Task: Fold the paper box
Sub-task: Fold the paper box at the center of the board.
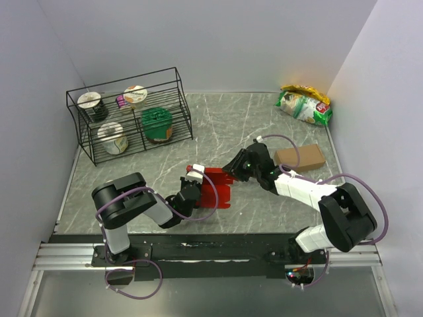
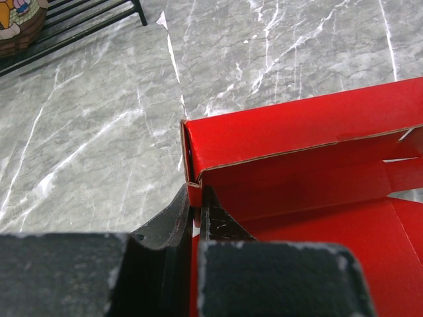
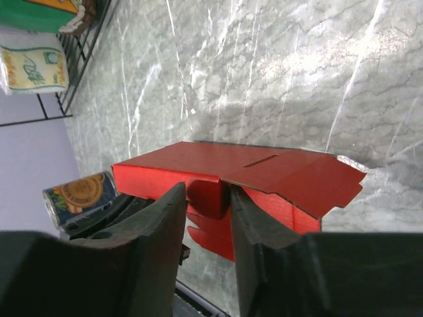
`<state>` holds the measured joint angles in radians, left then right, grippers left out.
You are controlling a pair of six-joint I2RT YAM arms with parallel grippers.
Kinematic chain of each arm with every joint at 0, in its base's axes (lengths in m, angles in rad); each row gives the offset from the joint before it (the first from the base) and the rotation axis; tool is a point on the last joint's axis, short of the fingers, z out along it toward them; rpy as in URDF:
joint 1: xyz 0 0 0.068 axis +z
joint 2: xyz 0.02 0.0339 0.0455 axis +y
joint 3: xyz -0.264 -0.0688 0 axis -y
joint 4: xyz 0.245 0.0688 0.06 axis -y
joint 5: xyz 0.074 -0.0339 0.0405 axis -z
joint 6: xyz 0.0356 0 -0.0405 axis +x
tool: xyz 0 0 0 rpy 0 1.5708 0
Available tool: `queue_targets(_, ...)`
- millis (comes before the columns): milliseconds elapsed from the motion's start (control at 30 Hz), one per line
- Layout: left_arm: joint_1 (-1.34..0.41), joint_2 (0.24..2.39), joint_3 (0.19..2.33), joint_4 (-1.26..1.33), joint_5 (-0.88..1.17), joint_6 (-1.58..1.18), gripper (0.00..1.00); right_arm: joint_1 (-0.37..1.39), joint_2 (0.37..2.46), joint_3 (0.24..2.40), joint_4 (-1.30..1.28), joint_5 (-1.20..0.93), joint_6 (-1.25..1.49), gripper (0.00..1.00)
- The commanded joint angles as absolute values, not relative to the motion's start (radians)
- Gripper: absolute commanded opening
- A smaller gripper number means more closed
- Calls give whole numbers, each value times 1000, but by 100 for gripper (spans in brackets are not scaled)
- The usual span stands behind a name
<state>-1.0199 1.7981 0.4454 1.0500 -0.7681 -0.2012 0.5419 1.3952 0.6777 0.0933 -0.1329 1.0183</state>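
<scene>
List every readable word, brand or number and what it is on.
Nothing is legible.
Print on the green and yellow crinkled snack bag: too small to read.
Labels on the printed cups in the black wire rack: blurred.
No print shows on the bright red card paper box.
None on the plain brown cardboard box.

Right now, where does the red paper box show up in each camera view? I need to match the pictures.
Top external: the paper box sits at the centre of the picture, on the near part of the table.
Left wrist: it fills the right half of the picture.
Right wrist: it lies in the middle of the frame.
Shared landmark: the black wire rack, at the upper left in all three views.
</scene>
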Motion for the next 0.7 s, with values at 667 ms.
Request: queue_targets(667, -1043, 1799, 525, 862, -781, -270, 1, 534, 1365, 632, 221, -123, 979, 62)
